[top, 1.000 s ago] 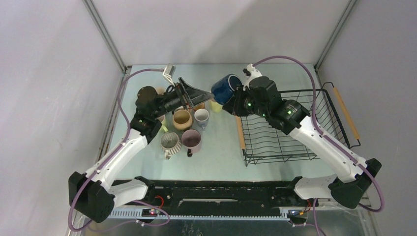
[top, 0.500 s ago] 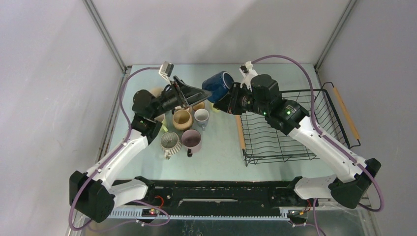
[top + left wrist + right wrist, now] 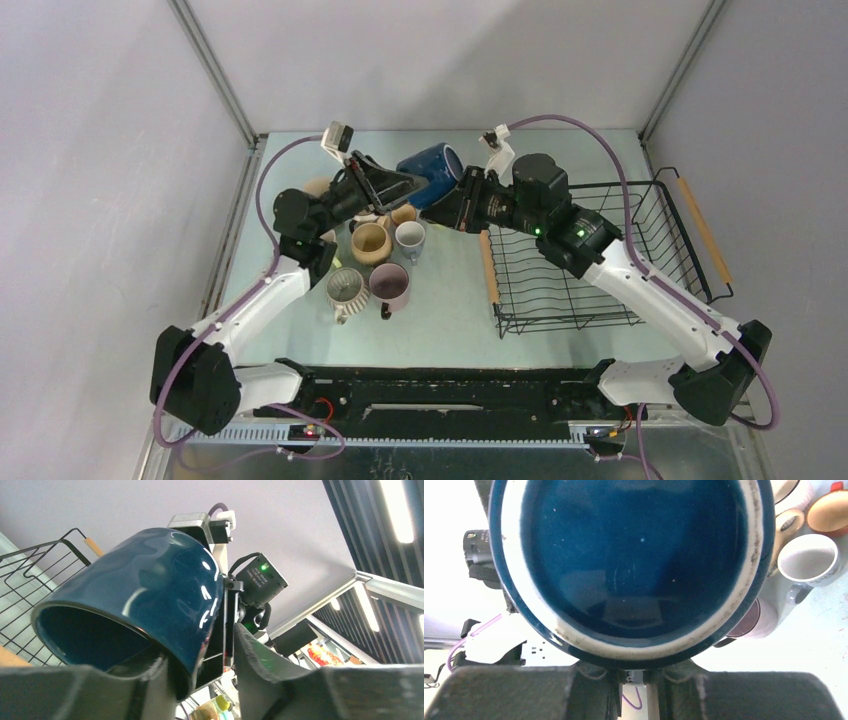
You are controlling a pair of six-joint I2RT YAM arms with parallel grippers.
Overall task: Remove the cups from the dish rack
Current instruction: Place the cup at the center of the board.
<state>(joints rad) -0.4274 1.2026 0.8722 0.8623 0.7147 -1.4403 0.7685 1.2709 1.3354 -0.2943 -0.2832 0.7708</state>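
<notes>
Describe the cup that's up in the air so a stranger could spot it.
Find the black wire dish rack on the table's right. Left of its far corner, the right gripper holds a dark blue mug tipped sideways near the cups standing on the table. It is the only blue one, and the only one airborne.

The mug [image 3: 430,165] left of the rack [image 3: 600,270] is a glossy dark blue inside and out, with a pale off-white ring round its flat end in the right wrist view. The rack itself is black wire with light wooden handles [image 3: 704,230]. Further left of the rack, on the pale blue-green counter [image 3: 450,320], are a tan cup [image 3: 369,241], a white cup [image 3: 410,237], a mauve cup [image 3: 389,284] and a cream ribbed cup [image 3: 345,287]; the arms [image 3: 255,305] are white with black joints and purple cables [image 3: 570,116].
</notes>
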